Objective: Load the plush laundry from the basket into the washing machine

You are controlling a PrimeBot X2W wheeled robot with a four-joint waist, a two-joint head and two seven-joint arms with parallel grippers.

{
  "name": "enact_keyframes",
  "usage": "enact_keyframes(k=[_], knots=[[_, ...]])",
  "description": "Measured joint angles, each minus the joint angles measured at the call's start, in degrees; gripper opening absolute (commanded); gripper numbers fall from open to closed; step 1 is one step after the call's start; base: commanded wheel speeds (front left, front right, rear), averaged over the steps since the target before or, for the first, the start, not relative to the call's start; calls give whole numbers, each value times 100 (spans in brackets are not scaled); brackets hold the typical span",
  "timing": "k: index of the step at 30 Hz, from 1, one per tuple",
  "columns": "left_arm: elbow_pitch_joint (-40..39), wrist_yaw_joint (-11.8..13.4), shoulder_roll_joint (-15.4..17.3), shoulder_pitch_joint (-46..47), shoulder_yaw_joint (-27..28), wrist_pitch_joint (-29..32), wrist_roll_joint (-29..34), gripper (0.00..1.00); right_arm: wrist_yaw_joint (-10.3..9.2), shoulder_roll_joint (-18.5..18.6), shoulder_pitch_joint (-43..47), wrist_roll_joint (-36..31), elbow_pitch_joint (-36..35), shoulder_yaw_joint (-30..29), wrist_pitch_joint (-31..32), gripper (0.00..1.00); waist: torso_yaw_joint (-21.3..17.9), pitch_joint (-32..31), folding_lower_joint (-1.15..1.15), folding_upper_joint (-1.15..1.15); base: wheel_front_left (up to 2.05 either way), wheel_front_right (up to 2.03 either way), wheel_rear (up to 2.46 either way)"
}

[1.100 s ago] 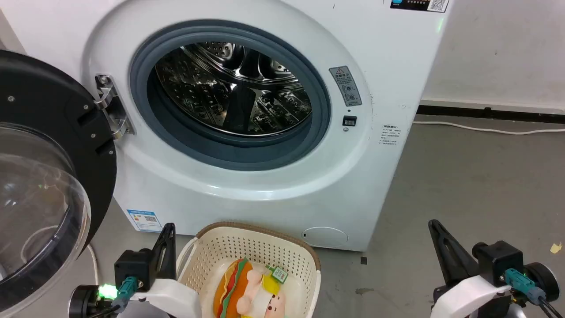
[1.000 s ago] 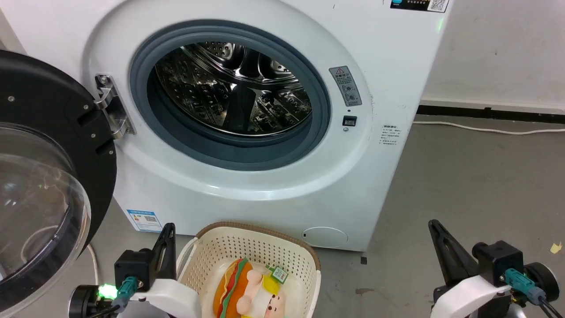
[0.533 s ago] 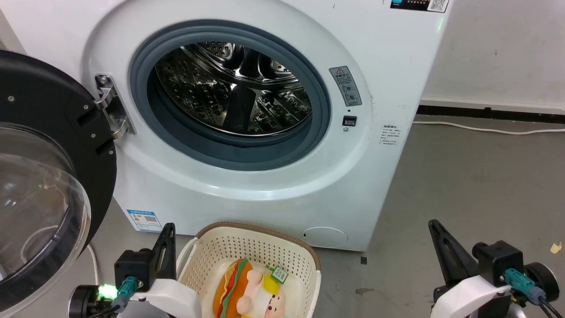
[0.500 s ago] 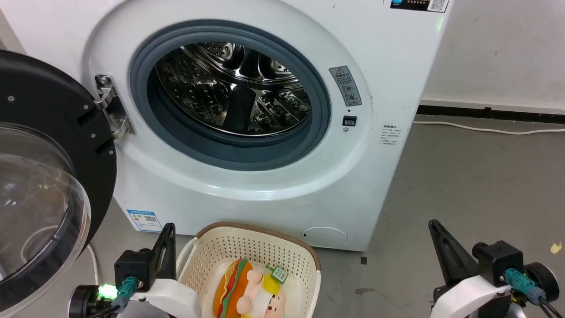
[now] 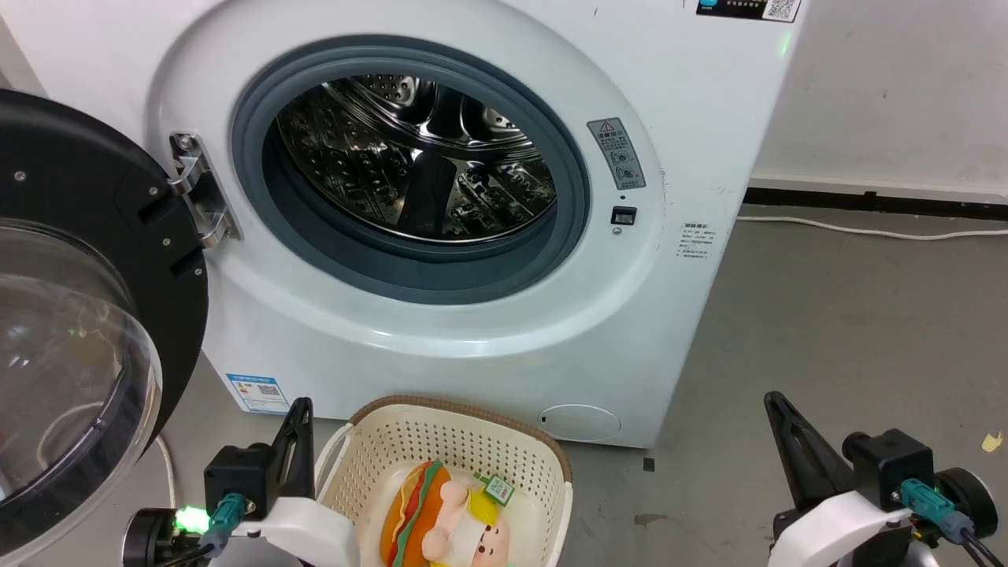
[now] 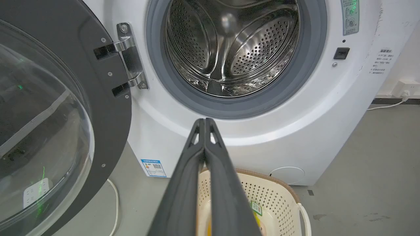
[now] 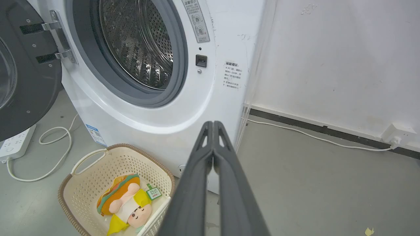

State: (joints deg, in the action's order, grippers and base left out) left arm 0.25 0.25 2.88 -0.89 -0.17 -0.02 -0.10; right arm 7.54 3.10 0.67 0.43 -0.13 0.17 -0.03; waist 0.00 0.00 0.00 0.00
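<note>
The plush laundry, an orange hamburger toy joined to a pink-faced yellow doll, lies in the cream basket on the floor before the white washing machine. The basket's rim also appears in the right wrist view, low on the left. The steel drum stands exposed, with the black-framed glass door swung out to the left. My left gripper is shut and empty, just left of the basket. Far to the basket's right, above bare floor, my right gripper is shut and empty too.
A white power strip and its looped cable lie on the grey floor left of the machine. Another white cable runs along the black skirting at the right wall to a socket. Open floor spreads right of the washer.
</note>
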Motion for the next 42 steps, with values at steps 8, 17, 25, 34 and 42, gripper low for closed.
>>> enact_keyframes(k=[8, 17, 25, 34, 42], knots=[[3, 9, 0, -3, -20, -2, -1, 100, 0, 1, 2, 8, -1, 11, -2, 100, -1, 3, 0, 0, 0, 0, 0], [3, 40, 2, -2, -94, -88, 0, 100, 0, 1, 2, 118, -20, 10, -76, 100, -31, 119, 0, 0, 0, 0, 0], [141, 57, 37, 59, -186, -171, 2, 100, 0, 2, -4, 240, -58, 3, -169, 100, -109, 384, 0, 0, 0, 0, 0], [410, 57, 168, 294, -291, -286, 11, 100, 0, 1, -149, 447, -113, 9, -285, 100, -284, 772, 1, 0, 0, 0, 0], [713, 53, 311, 488, -325, -368, 9, 100, 0, 1, -269, 683, -159, 47, -376, 100, -493, 1158, 1, 0, 0, 0, 0]])
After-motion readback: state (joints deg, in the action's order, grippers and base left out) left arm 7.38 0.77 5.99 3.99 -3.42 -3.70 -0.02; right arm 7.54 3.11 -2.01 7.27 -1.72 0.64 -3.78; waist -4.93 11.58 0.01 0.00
